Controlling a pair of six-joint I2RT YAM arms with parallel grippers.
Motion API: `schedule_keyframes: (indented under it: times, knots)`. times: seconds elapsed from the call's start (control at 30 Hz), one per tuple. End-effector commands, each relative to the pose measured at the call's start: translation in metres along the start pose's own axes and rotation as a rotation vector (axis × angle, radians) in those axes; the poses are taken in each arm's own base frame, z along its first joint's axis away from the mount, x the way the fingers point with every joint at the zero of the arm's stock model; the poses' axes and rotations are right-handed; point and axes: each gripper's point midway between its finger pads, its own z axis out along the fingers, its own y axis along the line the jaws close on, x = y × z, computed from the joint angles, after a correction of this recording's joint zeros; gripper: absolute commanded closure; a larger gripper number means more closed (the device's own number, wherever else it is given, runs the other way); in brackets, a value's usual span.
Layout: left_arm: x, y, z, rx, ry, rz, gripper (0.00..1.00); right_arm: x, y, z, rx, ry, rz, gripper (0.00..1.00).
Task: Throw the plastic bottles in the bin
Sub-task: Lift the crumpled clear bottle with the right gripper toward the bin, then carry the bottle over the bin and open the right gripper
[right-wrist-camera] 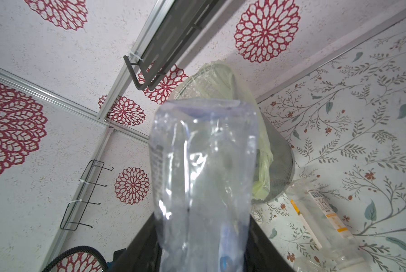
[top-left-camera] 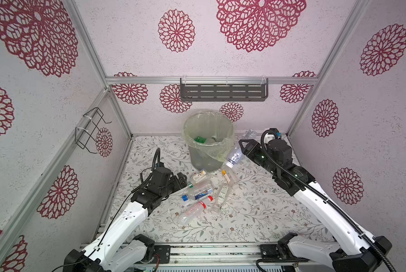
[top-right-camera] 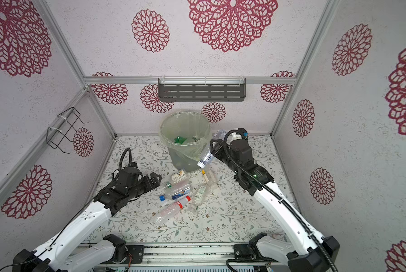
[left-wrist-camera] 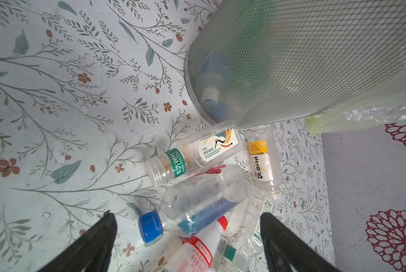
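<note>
Several small clear plastic bottles (top-left-camera: pixel 200 193) lie heaped on floral tabletop (top-left-camera: pixel 256 212) in both top views, just in front of round grey bin w/ yellowish bag liner (top-left-camera: pixel 198 162); green bottle (top-left-camera: pixel 199 139) inside bin. R gripper (top-left-camera: pixel 242 148) clamped on clear blue-label bottle (top-left-camera: pixel 234 156), tilted cap-down, above tabletop, just right of bin. L gripper (top-left-camera: pixel 182 179) jaws apart, empty, low by heap's left edge.

L wrist: fingers (left-wrist-camera: pixel 91 242) spread wide, blue-cap bottle (left-wrist-camera: pixel 197 205) betw. them in view, bin wall beyond heap.

R wrist: held bottle fills centre, bin behind it.
</note>
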Motion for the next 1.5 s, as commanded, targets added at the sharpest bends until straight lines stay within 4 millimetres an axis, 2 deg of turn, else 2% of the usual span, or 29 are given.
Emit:
schedule_keyframes:
  times: [0.0, 0.23, 0.4, 0.53, 0.63, 0.73, 0.83, 1.0, 1.03, 1.07, 1.13, 1.17, 1.23, 1.3, 1.37, 1.47]
  knots:
    - [0.0, 0.007, -0.002, -0.01, -0.014, -0.009, 0.03, -0.011, 0.008, -0.009, -0.038, -0.042, -0.031, 0.48]
    - [0.0, 0.009, -0.003, -0.015, -0.02, -0.01, 0.03, -0.003, -0.009, -0.031, -0.049, -0.067, -0.019, 0.48]
    - [0.001, 0.009, 0.0, -0.013, -0.015, -0.012, 0.03, 0.007, -0.029, -0.046, -0.041, -0.083, 0.007, 0.48]
    - [0.002, 0.008, 0.003, -0.01, -0.008, -0.012, 0.03, 0.009, -0.033, -0.054, -0.074, -0.111, 0.034, 0.48]
    - [0.002, 0.007, 0.005, -0.005, -0.002, -0.012, 0.03, 0.003, -0.02, -0.051, -0.136, -0.134, 0.05, 0.48]
    - [0.003, 0.007, 0.006, -0.006, 0.001, -0.013, 0.03, -0.004, 0.007, -0.033, -0.193, -0.111, 0.032, 0.48]
    - [0.002, 0.007, 0.004, -0.002, -0.004, -0.015, 0.03, -0.014, 0.046, -0.005, -0.277, -0.076, 0.009, 0.48]
    - [-0.001, 0.004, -0.001, 0.005, -0.014, -0.017, 0.03, -0.044, 0.103, 0.061, -0.327, -0.075, -0.043, 0.47]
    - [-0.002, 0.004, -0.002, 0.007, -0.018, -0.018, 0.03, -0.045, 0.106, 0.082, -0.307, -0.066, -0.054, 0.39]
    - [-0.003, 0.004, -0.003, 0.007, -0.021, -0.02, 0.03, -0.05, 0.112, 0.096, -0.301, -0.069, -0.063, 0.32]
    - [-0.005, 0.003, -0.006, 0.007, -0.028, -0.02, 0.03, -0.054, 0.114, 0.12, -0.262, -0.05, -0.054, 0.1]
    - [-0.006, 0.004, -0.007, 0.002, -0.028, -0.019, 0.03, -0.056, 0.121, 0.124, -0.276, -0.046, -0.05, 0.01]
    - [-0.006, 0.004, -0.01, -0.005, -0.027, -0.016, 0.03, -0.056, 0.132, 0.119, -0.297, -0.061, -0.065, 0.01]
    - [-0.007, 0.005, -0.013, -0.007, -0.033, -0.017, 0.03, -0.056, 0.135, 0.106, -0.281, -0.087, -0.101, 0.01]
    - [-0.007, 0.006, -0.015, -0.006, -0.037, -0.016, 0.03, -0.055, 0.132, 0.091, -0.278, -0.096, -0.116, 0.01]
    - [-0.006, 0.007, -0.015, -0.009, -0.036, -0.014, 0.03, -0.047, 0.118, 0.071, -0.262, -0.091, -0.129, 0.01]
